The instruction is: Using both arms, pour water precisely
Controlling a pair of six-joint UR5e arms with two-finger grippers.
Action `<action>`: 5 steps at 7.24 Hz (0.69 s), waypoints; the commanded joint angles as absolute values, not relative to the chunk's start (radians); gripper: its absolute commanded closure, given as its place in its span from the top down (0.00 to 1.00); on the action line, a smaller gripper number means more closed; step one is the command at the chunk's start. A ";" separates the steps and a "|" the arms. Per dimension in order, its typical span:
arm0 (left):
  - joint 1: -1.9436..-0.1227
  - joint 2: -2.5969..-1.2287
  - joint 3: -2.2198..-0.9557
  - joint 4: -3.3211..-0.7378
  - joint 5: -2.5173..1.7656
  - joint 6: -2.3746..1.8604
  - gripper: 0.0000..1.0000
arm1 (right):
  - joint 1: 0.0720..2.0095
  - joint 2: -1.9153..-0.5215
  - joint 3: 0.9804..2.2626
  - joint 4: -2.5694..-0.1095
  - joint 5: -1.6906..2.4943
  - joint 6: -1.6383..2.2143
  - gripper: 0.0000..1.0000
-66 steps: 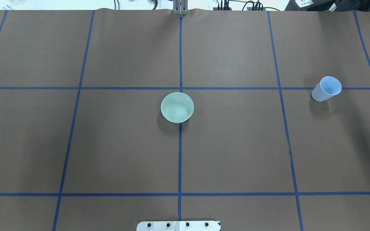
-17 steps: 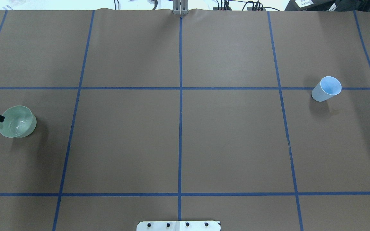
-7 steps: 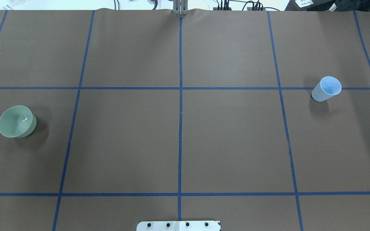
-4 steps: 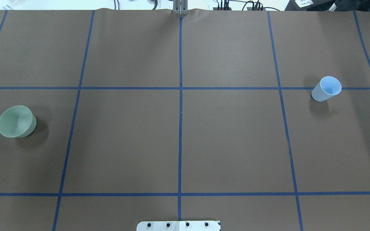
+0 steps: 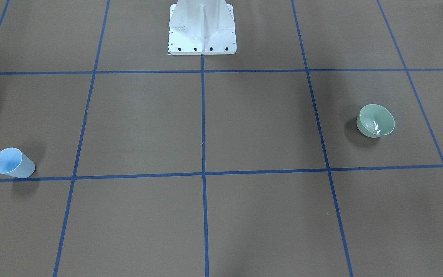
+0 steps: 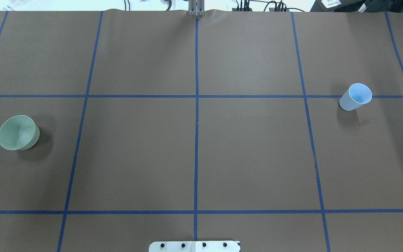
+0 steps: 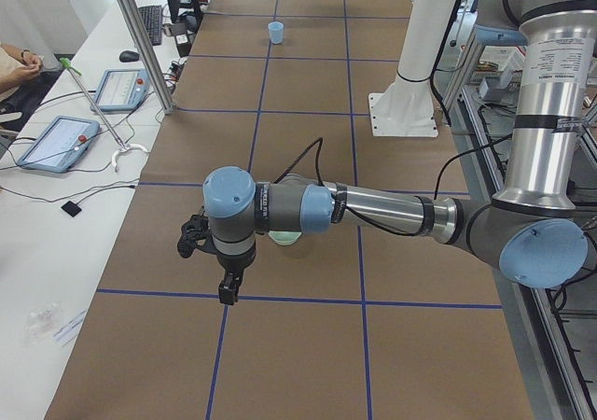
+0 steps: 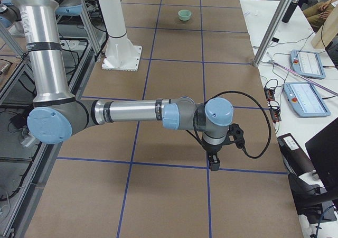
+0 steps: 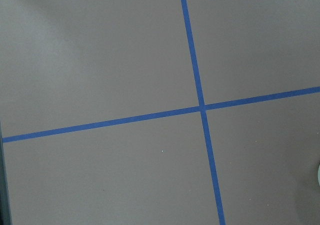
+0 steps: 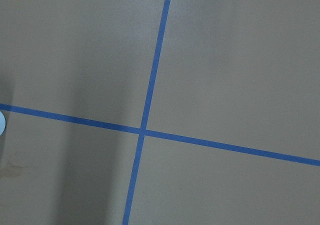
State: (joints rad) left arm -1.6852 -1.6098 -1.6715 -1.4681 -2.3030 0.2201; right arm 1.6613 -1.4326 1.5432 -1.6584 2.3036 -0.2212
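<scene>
A pale green bowl (image 6: 18, 133) stands on the table's left side; it also shows in the front view (image 5: 376, 120) with white glints inside. A pale blue cup (image 6: 355, 97) stands upright at the right (image 5: 13, 163). Neither arm shows in the overhead or front view. In the exterior left view the left arm's gripper (image 7: 227, 285) hangs over the table just beside the bowl (image 7: 284, 239), apart from it. In the exterior right view the right arm's gripper (image 8: 214, 161) hangs over the table; the cup is hidden there. I cannot tell whether either gripper is open or shut.
The brown table cover carries a grid of blue tape lines (image 6: 196, 140). The white bolted pedestal (image 5: 202, 27) stands at the robot's edge. Metal posts (image 7: 140, 37) and operator tablets (image 7: 56, 142) line the far side.
The bowl went from the table's centre to its left side, with the left gripper at its rim 2.3 s ago. That gripper then left the overhead view. The cup has not moved.
</scene>
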 commanded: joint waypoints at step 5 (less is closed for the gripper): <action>-1.687 -1.592 -1.707 -1.509 -2.302 0.229 1.00 | 1.661 -1.448 1.542 -1.657 2.301 -0.229 1.00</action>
